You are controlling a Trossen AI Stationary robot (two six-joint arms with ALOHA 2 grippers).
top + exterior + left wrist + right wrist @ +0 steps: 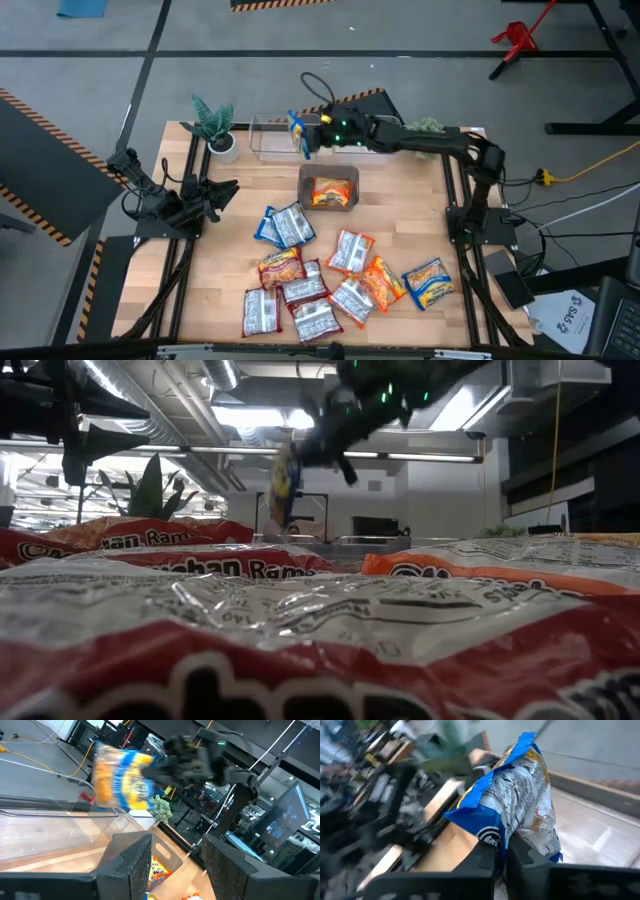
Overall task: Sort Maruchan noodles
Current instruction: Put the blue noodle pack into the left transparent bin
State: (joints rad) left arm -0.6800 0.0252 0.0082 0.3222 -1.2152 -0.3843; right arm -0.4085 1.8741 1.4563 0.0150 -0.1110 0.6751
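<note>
A blue-and-yellow Maruchan packet hangs pinched in the right gripper, its fingers clamped tight on the crinkled wrapper, which the right wrist view shows bunched just ahead of them. The load is airborne over the near end of the clear plastic bin, which lies directly below and ahead of the tool at the table's far edge. Just behind and below the gripper, toward the table's middle, sits the dark grey tray with one orange packet already lying in it.

Farther back from the tool, the unsorted packets lie heaped across the wooden table, blue-white, red-white and orange wrappers overlapping. A small potted plant stands just beyond the bin's other end.

The left gripper waits well apart at the table's left edge, fingers spread and holding nothing, pointed toward the tray and the bin.

The step in hand appears to be the delivery of a blue packet to the clear bin. The next move likely calls for carrying the packet fully inside the bin's walls and lowering it before letting go, since the limp wrapper could catch on the rim or slip out onto the table.
</note>
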